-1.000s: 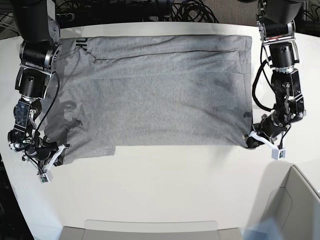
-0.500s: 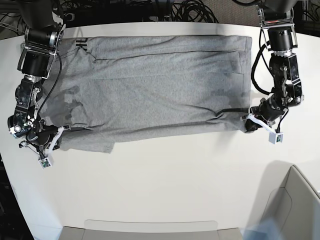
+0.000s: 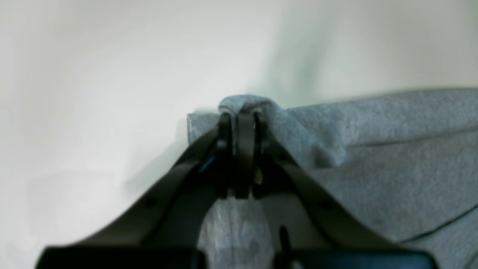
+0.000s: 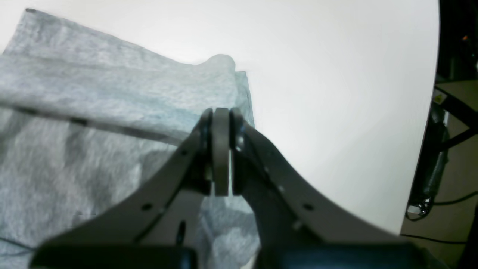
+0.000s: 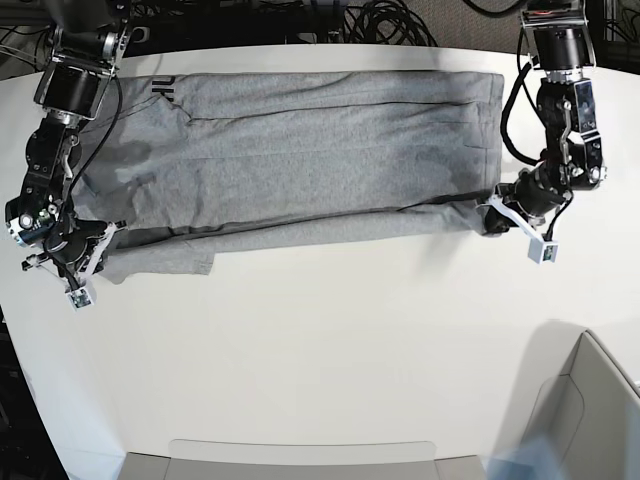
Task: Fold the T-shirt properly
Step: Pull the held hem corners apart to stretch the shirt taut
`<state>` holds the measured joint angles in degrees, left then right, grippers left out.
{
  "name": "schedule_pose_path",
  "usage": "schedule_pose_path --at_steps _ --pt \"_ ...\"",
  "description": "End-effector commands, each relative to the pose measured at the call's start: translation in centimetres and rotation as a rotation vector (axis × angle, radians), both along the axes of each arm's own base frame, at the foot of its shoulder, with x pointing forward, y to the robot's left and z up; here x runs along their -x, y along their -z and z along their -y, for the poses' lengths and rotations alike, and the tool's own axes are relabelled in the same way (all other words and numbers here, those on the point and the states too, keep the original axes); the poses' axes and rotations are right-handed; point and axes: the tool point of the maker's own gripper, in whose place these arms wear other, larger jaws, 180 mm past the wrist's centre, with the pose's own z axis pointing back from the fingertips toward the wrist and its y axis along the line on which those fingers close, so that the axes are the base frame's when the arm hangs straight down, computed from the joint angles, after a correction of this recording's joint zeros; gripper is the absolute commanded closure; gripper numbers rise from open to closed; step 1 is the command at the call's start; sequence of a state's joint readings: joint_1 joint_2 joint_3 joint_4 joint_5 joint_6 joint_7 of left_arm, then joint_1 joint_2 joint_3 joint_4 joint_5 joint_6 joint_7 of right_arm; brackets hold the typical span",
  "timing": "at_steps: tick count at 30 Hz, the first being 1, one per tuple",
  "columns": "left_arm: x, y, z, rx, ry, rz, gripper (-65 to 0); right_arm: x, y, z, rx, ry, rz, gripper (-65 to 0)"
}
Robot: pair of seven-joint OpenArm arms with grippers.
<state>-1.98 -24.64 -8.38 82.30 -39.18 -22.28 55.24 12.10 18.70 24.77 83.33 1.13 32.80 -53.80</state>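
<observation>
Base view from my station: nearest me lies bare white table (image 5: pixel 330 350), with a pale bin wall at the near right corner (image 5: pixel 590 410). Beyond that bare stretch I see the T-shirt (image 5: pixel 310 150) spread wide across the table, its near hem raised and drawn back over the body so a doubled band runs between the two arms.

On this view's left, my right gripper (image 5: pixel 100 243) is clamped on the near corner of the shirt by the sleeve end. Through the right wrist camera I see its jaws pressed together with grey cloth (image 4: pixel 112 97) bunched just ahead of the tips (image 4: pixel 220 119); the pinch itself sits under the black fingers.

On this view's right, my left gripper (image 5: pixel 497 212) pinches the opposite near corner at the hem. The left wrist camera shows its jaws closed with a small hump of fabric (image 3: pixel 244 102) poking up between the tips (image 3: pixel 241 123), and the rest of the shirt trails off to the right, with a dark fold line across it.

Farther back, the shirt's far edge lies flat near the table's rear rim, with a bit of black lettering (image 5: pixel 163 90) showing at the far left corner. Dark cables (image 5: pixel 385 20) tangle behind the table.
</observation>
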Motion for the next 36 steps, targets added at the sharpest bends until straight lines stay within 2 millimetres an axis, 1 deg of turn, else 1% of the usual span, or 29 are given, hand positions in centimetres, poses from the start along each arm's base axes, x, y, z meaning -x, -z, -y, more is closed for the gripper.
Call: schedule_pose_path --at_steps 1,2,5,8,12,16,20,22,24,27,31,35,36 --pt "-0.6 -1.3 -0.6 -0.01 -0.004 0.042 0.0 -0.6 -1.7 0.6 0.024 -0.005 0.048 0.0" --pt "-0.3 -1.2 -0.6 -0.011 -0.004 0.04 0.0 -0.2 -1.6 0.5 0.029 -0.008 0.043 0.0" --pt "0.6 -1.7 -1.9 -0.022 -0.039 0.052 0.0 0.4 -1.3 0.7 0.034 -0.004 0.039 0.0" --pt "1.7 -2.1 -2.5 -0.037 -0.047 0.043 0.0 1.5 -1.4 1.9 0.048 0.037 0.013 0.0" --pt "2.5 -2.7 -3.0 -0.052 -0.044 0.011 0.0 2.6 -1.9 2.7 0.099 0.01 -0.035 0.0" --pt "2.9 -2.4 -2.8 -0.053 -0.034 -0.012 0.0 3.4 -2.3 2.9 0.132 -0.003 -0.045 0.0" --pt "4.4 -1.3 -2.8 -0.05 -0.034 -0.051 0.0 4.5 -2.1 2.6 0.151 -0.015 -0.05 0.0" --pt "4.8 -1.2 -2.8 -0.057 -0.03 -0.055 0.0 5.0 -1.9 2.5 0.158 -0.02 -0.06 0.0" --pt "5.7 -1.0 -2.6 -0.064 -0.021 -0.068 0.0 5.6 -1.4 2.7 0.162 -0.019 -0.077 0.0" --pt "6.4 -1.4 -2.1 -0.077 -0.003 -0.061 0.0 5.9 -1.1 2.7 0.163 -0.02 -0.086 0.0" --pt "6.4 -1.7 -1.9 -0.082 0.004 -0.054 0.0 6.2 -1.0 2.7 0.166 -0.022 -0.09 0.0" --pt "6.4 -1.6 -1.7 -0.08 0.011 -0.055 0.0 5.8 -1.2 2.4 0.157 -0.027 -0.078 0.0" --pt "6.4 -1.6 -1.7 -0.08 0.011 -0.055 0.0 5.4 -1.5 2.3 0.157 -0.031 -0.067 0.0"
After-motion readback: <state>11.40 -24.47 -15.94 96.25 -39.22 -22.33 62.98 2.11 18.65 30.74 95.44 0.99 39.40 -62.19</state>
